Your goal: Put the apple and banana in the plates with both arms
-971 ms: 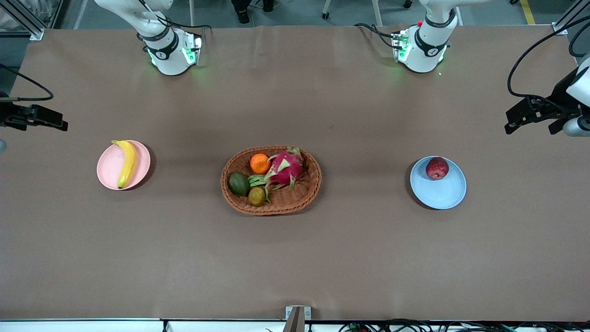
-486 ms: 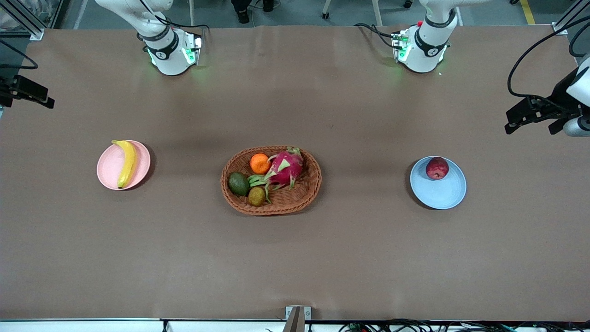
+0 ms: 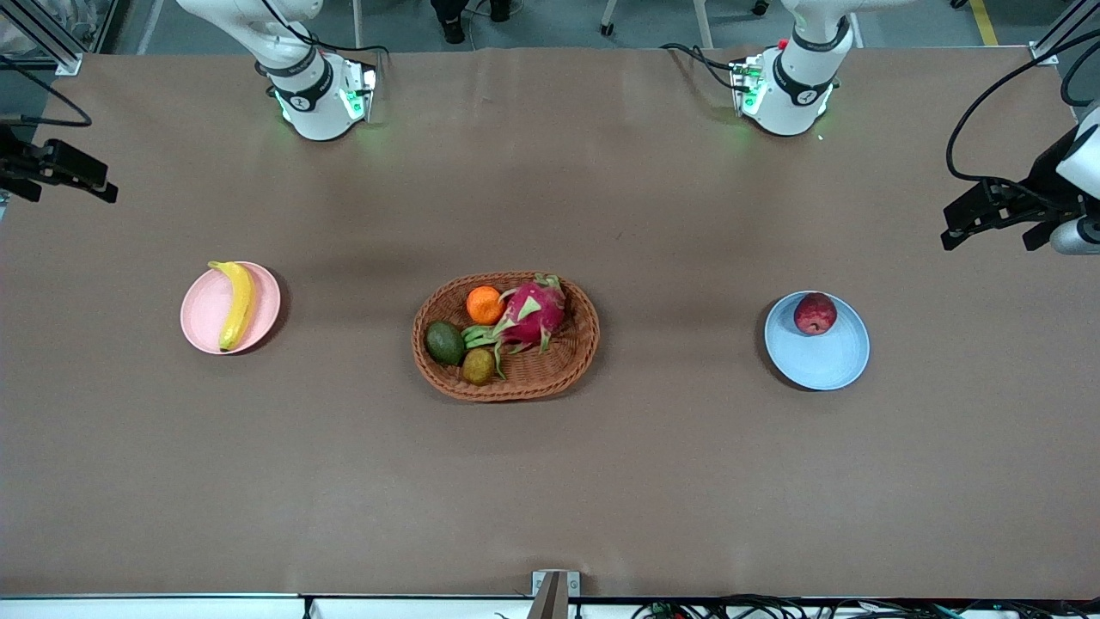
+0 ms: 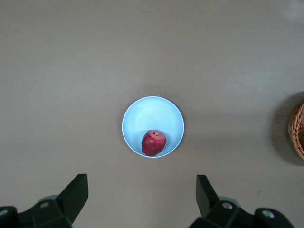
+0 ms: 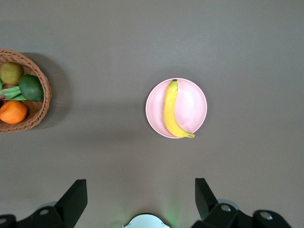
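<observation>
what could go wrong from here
The apple sits close to the blue plate's rim, not at its middle, so a bump might roll it off. The banana nearly spans the pink plate, so a nudge could tip it out. Both tools, left and right, are open and off to the sides.

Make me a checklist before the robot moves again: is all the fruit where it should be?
1. Long yellow banana lies on round pale pink plate: ok.
2. Small dark red apple sits on round light blue plate, near its rim: ok.
3. Left end effector open, holding nothing: ok.
4. Right end effector open, holding nothing: ok.
5. Oval brown wicker basket keeps the other fruit: ok.
</observation>
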Controlling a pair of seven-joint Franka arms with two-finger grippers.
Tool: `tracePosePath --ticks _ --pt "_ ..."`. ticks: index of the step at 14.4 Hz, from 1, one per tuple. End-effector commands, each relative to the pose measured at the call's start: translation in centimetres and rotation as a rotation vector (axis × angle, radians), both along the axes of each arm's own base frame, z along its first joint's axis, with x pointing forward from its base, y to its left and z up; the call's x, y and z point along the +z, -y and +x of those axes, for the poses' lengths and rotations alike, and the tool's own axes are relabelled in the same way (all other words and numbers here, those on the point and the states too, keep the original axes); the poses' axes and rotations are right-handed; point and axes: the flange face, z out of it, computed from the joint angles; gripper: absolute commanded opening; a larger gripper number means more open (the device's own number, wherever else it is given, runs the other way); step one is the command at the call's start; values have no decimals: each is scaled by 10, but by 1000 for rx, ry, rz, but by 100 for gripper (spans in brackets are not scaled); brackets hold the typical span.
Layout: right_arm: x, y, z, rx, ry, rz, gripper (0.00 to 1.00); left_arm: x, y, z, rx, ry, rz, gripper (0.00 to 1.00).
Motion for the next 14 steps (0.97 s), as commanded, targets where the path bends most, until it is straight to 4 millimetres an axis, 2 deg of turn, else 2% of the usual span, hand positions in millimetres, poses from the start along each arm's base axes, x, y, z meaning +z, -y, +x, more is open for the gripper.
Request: tracePosePath --ticks 1,8,14 --pt "1 -5 -13 11 21 16 100 5 -1 -3 -2 -1 -17 100" --pt "1 7 -12 -10 31 18 100 5 -1 -3 -2 -1 -17 100" --pt "2 3 -12 -3 34 19 100 5 -1 -4 -2 -2 -16 100"
